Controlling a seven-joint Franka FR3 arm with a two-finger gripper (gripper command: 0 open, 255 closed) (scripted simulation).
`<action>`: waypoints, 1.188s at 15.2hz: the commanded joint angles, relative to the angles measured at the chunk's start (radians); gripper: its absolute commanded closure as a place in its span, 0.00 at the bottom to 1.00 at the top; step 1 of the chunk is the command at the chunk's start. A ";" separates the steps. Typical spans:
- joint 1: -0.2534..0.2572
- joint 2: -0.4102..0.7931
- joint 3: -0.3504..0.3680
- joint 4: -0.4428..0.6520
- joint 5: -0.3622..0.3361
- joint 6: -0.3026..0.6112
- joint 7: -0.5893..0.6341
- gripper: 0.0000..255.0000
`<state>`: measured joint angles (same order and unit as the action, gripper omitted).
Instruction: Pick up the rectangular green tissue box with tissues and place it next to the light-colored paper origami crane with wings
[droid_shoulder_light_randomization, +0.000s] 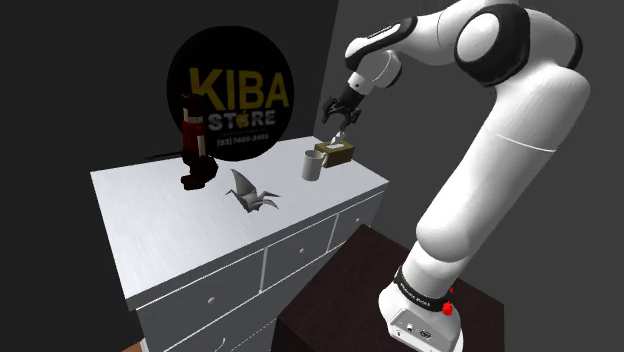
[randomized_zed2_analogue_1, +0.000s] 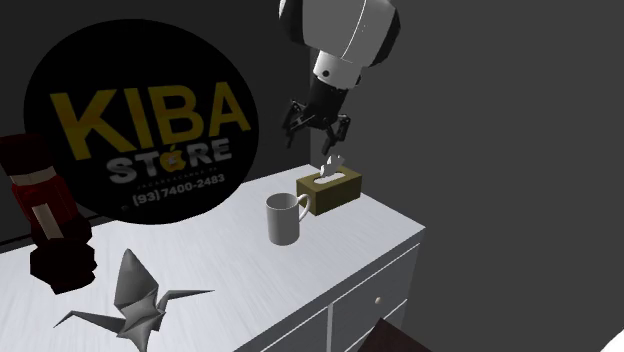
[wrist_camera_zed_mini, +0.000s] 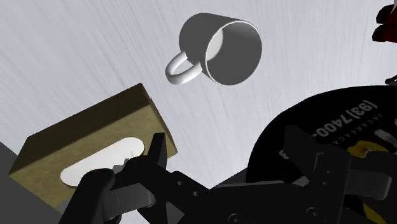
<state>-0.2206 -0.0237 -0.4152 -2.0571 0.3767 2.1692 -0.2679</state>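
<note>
The open, empty claw (randomized_zed2_analogue_1: 320, 133) hovers above the olive tissue box (randomized_zed2_analogue_1: 330, 190) at the dresser's (randomized_zed2_analogue_1: 230, 250) back corner, so the reach seems in hand; next it must lower and close on the box.

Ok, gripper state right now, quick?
Gripper: open, holding nothing, poised above the tissue box.

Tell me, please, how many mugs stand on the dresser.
1. The mug stands beside the tissue box, between it and the crane; none seems hidden.
</note>
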 joint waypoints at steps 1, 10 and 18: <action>-0.018 0.059 -0.021 0.033 0.049 0.011 -0.026 0.00; -0.124 0.310 -0.052 0.199 0.250 0.018 -0.105 0.00; -0.122 0.366 -0.029 0.193 0.297 0.072 -0.131 0.00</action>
<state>-0.3433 0.3393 -0.4454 -1.8643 0.6709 2.2384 -0.3977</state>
